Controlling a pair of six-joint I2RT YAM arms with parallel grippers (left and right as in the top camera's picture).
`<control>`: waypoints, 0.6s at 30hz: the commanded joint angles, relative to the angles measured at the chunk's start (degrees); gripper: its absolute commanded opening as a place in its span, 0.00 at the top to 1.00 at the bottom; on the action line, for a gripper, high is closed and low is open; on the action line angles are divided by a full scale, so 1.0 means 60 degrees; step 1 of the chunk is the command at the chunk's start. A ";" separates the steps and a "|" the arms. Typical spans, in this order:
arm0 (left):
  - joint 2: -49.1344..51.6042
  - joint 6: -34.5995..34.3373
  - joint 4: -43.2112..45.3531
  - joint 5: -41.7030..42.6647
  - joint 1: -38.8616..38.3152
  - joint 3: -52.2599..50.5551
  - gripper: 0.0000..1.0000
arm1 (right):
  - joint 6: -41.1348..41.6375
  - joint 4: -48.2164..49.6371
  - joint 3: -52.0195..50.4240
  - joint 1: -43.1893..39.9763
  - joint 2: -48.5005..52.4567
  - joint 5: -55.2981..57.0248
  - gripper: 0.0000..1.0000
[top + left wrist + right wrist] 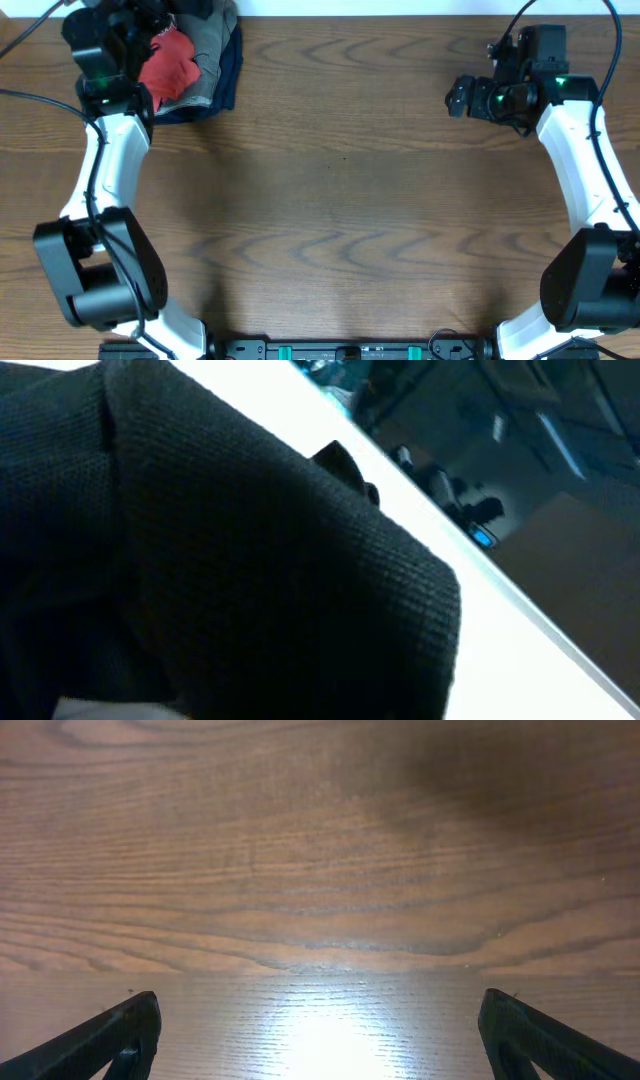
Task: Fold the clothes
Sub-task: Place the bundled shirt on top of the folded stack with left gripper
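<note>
The black top (220, 560) fills most of the left wrist view, a soft knit fabric pressed close to the camera and covering the jaws. In the overhead view my left gripper (140, 30) is at the table's far left corner, over the pile of folded garments, with dark fabric (190, 10) around it. It appears shut on the black top. My right gripper (458, 97) is open and empty over bare wood at the far right; both fingertips show in the right wrist view (320, 1040).
A pile of folded garments lies at the far left: a red shirt (168, 62) on grey (210, 45) and navy (228, 80) ones. The wooden table (340, 200) spreads between the arms. The table's far edge (400, 12) is close to the left gripper.
</note>
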 commanded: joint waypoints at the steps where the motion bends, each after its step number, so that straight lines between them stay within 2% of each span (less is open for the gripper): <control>1: 0.0659 -0.0080 0.0175 -0.0106 0.0109 0.0226 0.94 | -0.0033 0.0080 -0.0149 -0.0058 0.0022 0.0047 0.01; 7: 0.1902 0.0117 -0.0022 -0.0109 0.0379 0.0226 0.94 | -0.0040 0.0102 -0.0182 -0.0058 0.0022 0.0055 0.01; 12: 0.2361 0.0834 -0.1515 -0.0102 0.0659 0.0222 0.93 | -0.0047 0.0106 -0.0193 -0.0062 0.0022 0.0058 0.01; 13: 0.2350 0.1060 -0.1807 -0.0051 0.0699 0.0222 0.88 | -0.0047 0.0120 -0.0193 -0.0062 0.0022 0.0058 0.01; 14: 0.2320 0.1359 -0.1916 0.0222 0.0729 0.0222 0.72 | -0.0044 0.0142 -0.0193 -0.0062 0.0022 0.0058 0.01; 16: 0.2240 0.2160 -0.1945 0.1184 0.0750 0.0222 0.52 | -0.0044 0.0182 -0.0193 -0.0062 0.0022 0.0058 0.01; 17: 0.2171 0.2393 -0.1949 0.1519 0.0747 0.0222 0.36 | -0.0044 0.0204 -0.0193 -0.0062 0.0022 0.0055 0.01; 18: 0.2058 0.2543 -0.1971 0.1807 0.0747 0.0222 0.27 | -0.0044 0.0211 -0.0193 -0.0062 0.0022 0.0055 0.01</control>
